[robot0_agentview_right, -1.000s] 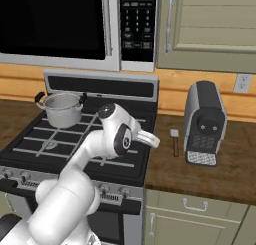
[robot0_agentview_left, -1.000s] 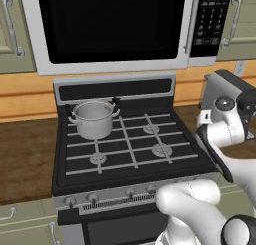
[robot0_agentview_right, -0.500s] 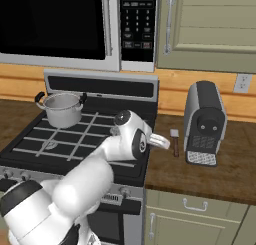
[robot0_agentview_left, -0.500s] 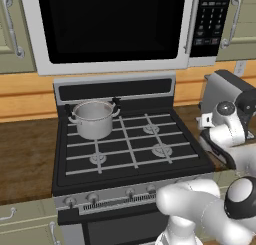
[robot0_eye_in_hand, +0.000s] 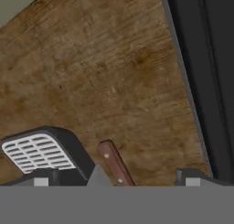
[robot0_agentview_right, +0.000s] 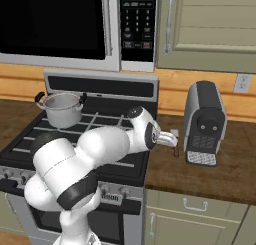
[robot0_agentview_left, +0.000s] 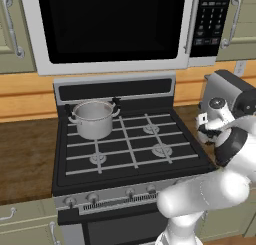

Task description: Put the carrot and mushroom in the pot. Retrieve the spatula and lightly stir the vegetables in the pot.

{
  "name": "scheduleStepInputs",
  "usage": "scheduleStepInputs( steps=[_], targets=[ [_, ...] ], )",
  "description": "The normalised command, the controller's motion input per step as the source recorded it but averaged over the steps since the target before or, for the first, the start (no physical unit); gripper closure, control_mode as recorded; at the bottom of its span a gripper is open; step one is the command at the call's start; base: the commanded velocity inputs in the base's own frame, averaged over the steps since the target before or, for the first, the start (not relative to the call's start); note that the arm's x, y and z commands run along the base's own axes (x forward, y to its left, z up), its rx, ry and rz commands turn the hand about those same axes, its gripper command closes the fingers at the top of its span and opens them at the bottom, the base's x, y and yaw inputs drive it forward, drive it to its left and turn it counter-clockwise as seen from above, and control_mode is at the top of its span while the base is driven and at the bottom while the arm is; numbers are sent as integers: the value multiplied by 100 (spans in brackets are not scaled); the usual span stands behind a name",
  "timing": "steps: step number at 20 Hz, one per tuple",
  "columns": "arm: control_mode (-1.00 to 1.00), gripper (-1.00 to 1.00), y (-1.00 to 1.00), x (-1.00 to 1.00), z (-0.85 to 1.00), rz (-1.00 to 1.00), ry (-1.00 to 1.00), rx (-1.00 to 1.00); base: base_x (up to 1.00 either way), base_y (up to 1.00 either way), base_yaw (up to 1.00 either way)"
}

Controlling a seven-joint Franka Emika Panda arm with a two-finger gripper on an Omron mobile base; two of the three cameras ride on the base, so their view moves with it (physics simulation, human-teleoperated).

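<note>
The stove (robot0_agentview_left: 130,149) takes up the middle of the scene, under the microwave (robot0_agentview_left: 110,29), with wooden surface (robot0_agentview_right: 210,174) on both sides. The arm reaches from the near side across the stove's right edge, elbow bent and forearm pointing right, so that the hand (robot0_agentview_right: 172,139) hangs low over the strip of surface between the stove and the coffee machine (robot0_agentview_right: 204,123). The hand view looks almost straight down on that strip: the stove's dark edge runs along one side, the coffee machine's drip grille (robot0_eye_in_hand: 36,152) sits at the other, and between them lies a brown wooden handle with rivets (robot0_eye_in_hand: 114,163), most likely the spatula. Its blade end points to the back wall, with the handle toward the front.

The hand is spread wide and holds nothing; both finger tips show well apart at the bottom of the hand view, with the handle between them, nearer the coffee-machine side.

The step in hand looks like fetching the spatula. To do it well, the hand should centre over the handle, turn so the fingers close across its width, and come straight down, keeping clear of the coffee machine just beside it.

The pot (robot0_agentview_left: 93,118) stands on the far left burner, well apart from the hand. Whether the vegetables are inside cannot be told.
</note>
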Motion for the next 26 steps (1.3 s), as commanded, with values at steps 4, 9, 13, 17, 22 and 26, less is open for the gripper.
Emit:
scheduleStepInputs(
  steps=[4, 9, 13, 17, 22, 26],
  targets=[
    [-100, -100, -38, 33, -44, 0, 16, 0, 0, 0, 0],
    [-100, -100, -46, 1, -41, 0, 11, 0, 0, 0, 0],
    [-100, -100, -35, 7, -31, 0, 7, 2, 0, 0, 0],
    [-100, -100, -16, 37, -18, 3, 0, 7, 0, 0, 0],
    [-100, -100, -11, 57, -8, 9, 0, 11, 0, 0, 0],
    [-100, -100, -30, 44, -12, 10, 0, 7, 0, 0, 0]
  ],
)
